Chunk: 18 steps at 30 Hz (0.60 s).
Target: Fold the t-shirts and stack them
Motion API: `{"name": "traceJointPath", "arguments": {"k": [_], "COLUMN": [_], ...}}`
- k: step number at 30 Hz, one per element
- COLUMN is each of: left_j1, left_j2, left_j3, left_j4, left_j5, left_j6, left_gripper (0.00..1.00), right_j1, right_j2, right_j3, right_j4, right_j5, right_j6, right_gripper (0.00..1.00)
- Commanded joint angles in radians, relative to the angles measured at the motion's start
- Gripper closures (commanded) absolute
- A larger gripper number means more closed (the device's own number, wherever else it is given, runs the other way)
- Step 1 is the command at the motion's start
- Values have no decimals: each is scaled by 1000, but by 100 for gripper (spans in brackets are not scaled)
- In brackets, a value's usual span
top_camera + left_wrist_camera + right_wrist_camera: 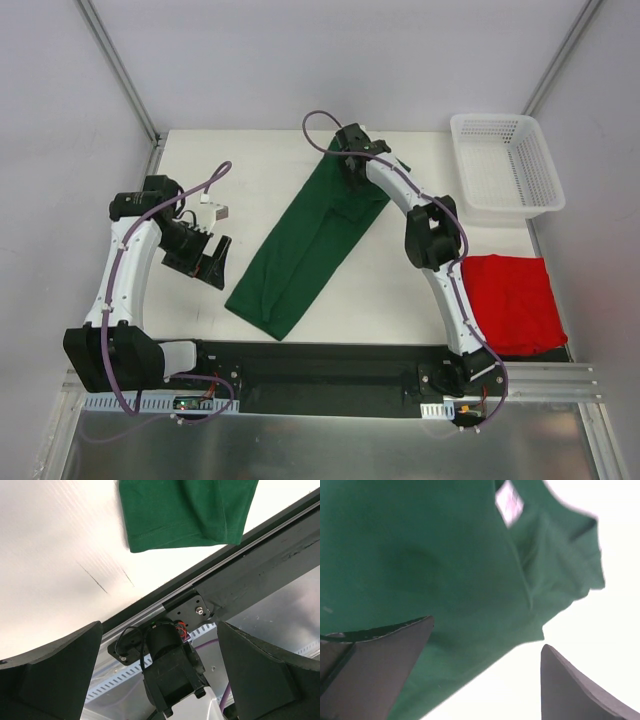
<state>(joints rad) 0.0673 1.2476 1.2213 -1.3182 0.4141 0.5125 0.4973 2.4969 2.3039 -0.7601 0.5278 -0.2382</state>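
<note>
Table (250, 170): green shirt (305, 245) folded into a long strip, lying diagonal, hem near-left, collar end far-right. Basket (495, 118) at far right corner; both shirts sit outside it. Red shirt (512, 300) folded, near right edge. Right claw (351, 168) over collar end, fingers apart; cloth contact unclear, view blurry. Left claw (214, 262) left of strip, off the cloth, fingers apart.

The right tool (352, 172) is covering the far end of the green t-shirt (300, 245). Its collar label (509, 501) is blurring past reading; the left wrist view's edge is cutting off all but its hem.
</note>
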Motion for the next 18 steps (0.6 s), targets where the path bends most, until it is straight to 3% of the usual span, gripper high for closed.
{"name": "traceJointPath", "arguments": {"k": [1,3,4,6,7,10,14,18], "left_j1": [8,8,9,9,8,9,8,6], "left_j2": [-34,-37,-37,-33,-27,-14,-7,-7], "left_j3": [26,24,24,26,27,35,35,30], "left_j4": [-98,-98,-98,-98,-98,-96,-92,-90], "left_j5": [38,43,48,49,55,64,77,80], "left_j6": [-2,-5,-5,-3,-5,-3,3,6], "left_gripper": [1,1,1,1,1,1,1,1], "right_j1": [7,-6,-15,-25,-23,21,139,283], "right_j2": [-130,-185,-208,-256,-298,-342,-383,-305], "right_j3": [92,77,62,-30,-81,-221,-349,-313], "right_j4": [123,95,79,47,54,50,11,-85], "right_j5": [-24,-156,-325,-499,-701,-923,-895,-773], "right_j6": [23,90,191,296,353,386,306,269], "right_gripper": [4,4,4,4,4,4,4,4]}}
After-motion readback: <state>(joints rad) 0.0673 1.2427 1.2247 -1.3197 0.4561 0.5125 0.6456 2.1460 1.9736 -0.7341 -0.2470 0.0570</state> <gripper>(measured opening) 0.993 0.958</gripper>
